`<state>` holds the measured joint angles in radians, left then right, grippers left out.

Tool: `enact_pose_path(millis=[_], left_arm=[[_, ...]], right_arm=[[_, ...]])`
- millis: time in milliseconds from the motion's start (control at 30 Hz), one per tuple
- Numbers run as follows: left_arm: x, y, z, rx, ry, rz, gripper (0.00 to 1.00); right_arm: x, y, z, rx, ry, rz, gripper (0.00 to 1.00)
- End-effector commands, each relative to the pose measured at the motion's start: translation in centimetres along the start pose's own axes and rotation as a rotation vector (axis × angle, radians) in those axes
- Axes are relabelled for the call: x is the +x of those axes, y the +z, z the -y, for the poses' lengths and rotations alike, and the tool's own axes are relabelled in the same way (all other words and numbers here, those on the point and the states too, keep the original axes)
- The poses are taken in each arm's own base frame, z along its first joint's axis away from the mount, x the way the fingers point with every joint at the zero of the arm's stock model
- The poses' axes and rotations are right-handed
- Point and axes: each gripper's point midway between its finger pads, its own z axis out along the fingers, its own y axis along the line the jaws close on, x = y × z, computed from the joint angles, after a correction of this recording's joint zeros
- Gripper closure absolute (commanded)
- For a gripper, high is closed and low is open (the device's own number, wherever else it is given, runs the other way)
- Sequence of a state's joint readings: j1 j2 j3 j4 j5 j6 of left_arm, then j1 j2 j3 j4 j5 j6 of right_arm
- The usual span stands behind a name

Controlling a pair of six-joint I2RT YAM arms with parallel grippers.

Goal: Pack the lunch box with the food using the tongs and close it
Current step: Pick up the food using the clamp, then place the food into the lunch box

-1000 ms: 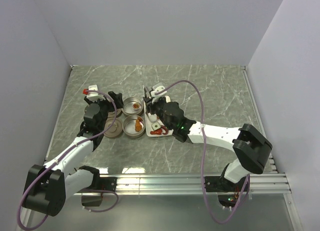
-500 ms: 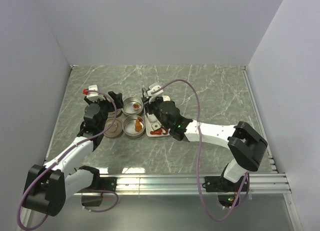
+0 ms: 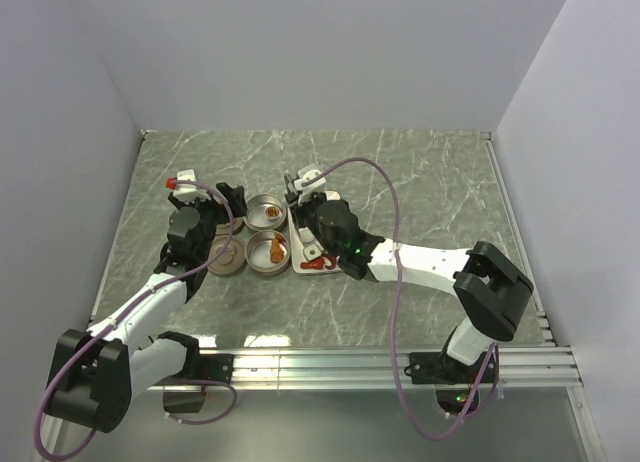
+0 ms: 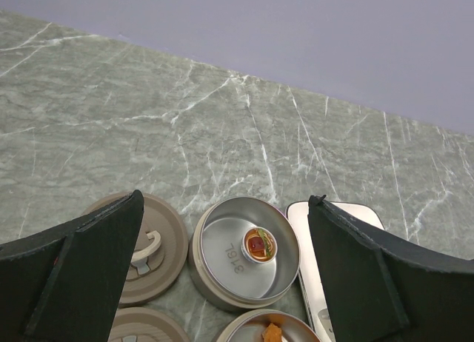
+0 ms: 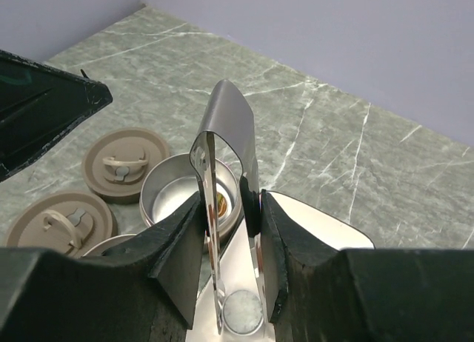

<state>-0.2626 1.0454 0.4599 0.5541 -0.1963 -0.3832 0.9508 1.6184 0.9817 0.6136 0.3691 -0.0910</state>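
Clamping tongs (image 5: 229,127) in right gripper (image 5: 229,209), arms pinched narrow, tips flanking white round slice (image 5: 243,312) on white tray (image 5: 326,223). Noting left gripper (image 4: 226,200) wide apart, nothing held, above tins (image 4: 211,246) and lids (image 4: 144,246).

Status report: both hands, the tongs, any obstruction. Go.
Left hand open over round grey metal tins. Right hand shut on slim metal tongs, tips either side of white round slice on white tray. Flat round lids off, nothing blocking.

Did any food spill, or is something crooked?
Nothing stands out. The food sits inside the two tins and on the white tray, and both lids lie flat beside the tins.
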Motion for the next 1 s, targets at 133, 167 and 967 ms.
enact_pose_path(millis=[133,167,967], left_arm=[[-0.8,0.1,0.4,0.010,-0.014,0.028,0.01],[-0.8,0.1,0.4,0.011,-0.014,0.027,0.01],[-0.6,0.3,0.3,0.005,-0.012,0.020,0.01]], right_arm=[[-6.4,0.0,0.7,0.012,0.030,0.133,0.72],[-6.6,0.1,0.6,0.011,0.030,0.137,0.72],[-12.5,-3.0,-4.4,-0.236,0.079,0.278,0.73]])
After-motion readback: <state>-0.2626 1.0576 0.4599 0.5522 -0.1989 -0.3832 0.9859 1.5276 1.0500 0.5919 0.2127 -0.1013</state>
